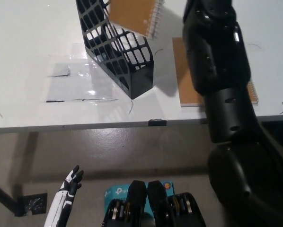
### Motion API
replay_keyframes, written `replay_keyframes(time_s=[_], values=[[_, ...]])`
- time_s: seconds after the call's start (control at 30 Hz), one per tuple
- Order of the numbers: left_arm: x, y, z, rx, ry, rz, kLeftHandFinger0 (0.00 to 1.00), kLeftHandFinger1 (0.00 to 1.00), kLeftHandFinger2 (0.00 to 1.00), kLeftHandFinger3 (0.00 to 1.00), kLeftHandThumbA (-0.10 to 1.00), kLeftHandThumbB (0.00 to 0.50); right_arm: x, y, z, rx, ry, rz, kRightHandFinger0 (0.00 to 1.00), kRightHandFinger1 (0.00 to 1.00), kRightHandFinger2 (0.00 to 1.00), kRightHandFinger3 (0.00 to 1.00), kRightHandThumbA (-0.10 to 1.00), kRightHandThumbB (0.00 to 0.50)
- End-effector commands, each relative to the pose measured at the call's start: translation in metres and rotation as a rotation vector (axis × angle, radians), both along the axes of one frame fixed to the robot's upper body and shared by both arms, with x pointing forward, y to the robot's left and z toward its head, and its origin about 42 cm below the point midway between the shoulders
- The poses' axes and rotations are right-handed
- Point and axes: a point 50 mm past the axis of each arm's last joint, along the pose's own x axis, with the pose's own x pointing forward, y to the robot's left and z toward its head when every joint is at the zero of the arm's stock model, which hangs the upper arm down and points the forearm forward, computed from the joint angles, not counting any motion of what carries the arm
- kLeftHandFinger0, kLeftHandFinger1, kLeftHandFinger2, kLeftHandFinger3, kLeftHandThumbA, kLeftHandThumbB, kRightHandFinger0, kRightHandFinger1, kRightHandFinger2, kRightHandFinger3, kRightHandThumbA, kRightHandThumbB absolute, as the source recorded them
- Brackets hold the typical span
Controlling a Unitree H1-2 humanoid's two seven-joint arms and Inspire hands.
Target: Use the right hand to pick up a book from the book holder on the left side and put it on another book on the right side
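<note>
Here our brown spiral-bound book (pixel 133 15) hangs tilted above the holder (pixel 118 47); right hand's grip hidden, left hand (pixel 61 203) spread.

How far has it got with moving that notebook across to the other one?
About halfway. Done: the brown notebook is lifted clear of the black book holder, which looks empty. In hand: it hangs in the air above the holder; the right hand itself is out of view past the top edge of the picture. Left: carry it right and lay it on the second notebook. The white left hand rests low, open.
</note>
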Motion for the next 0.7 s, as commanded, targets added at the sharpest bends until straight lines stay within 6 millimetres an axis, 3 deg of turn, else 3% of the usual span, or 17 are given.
replay_keyframes(time_s=[0.0,0.17,0.4,0.43,0.5,0.57,0.67], values=[[0.005,0.003,0.012,0.007,-0.077,-0.026,1.0,1.0,1.0,1.0,1.0,0.111,-0.019,-0.028,0.115,0.641,-0.078,0.459,0.0,0.23,0.75,1.0,-0.1,0.022],[0.005,0.004,0.011,0.007,-0.076,-0.023,1.0,1.0,1.0,1.0,1.0,0.108,-0.015,-0.066,0.114,0.777,-0.105,0.503,0.0,0.22,0.75,1.0,-0.1,0.003],[0.003,0.01,0.006,0.012,-0.071,-0.011,1.0,1.0,1.0,1.0,1.0,0.094,-0.021,-0.13,0.114,0.766,-0.165,0.454,0.0,0.24,0.79,1.0,-0.1,0.054],[0.002,0.011,0.006,0.02,-0.075,-0.01,1.0,1.0,1.0,1.0,1.0,0.083,-0.022,-0.138,0.114,0.767,-0.168,0.447,0.0,0.24,0.79,0.95,-0.1,0.056],[0.001,0.011,0.005,0.021,-0.077,-0.009,1.0,1.0,1.0,1.0,1.0,0.086,-0.023,-0.149,0.114,0.765,-0.173,0.432,0.0,0.29,0.79,1.0,-0.1,0.06],[-0.001,0.01,0.003,0.012,-0.064,-0.014,1.0,1.0,1.0,1.0,1.0,0.101,-0.024,-0.167,0.115,0.754,-0.181,0.402,0.0,0.29,0.8,1.0,-0.1,0.051],[-0.004,0.01,0.0,0.013,-0.055,-0.008,1.0,1.0,1.0,1.0,1.0,0.111,-0.024,-0.179,0.115,0.754,-0.178,0.404,0.0,0.32,0.8,1.0,-0.1,0.027]])
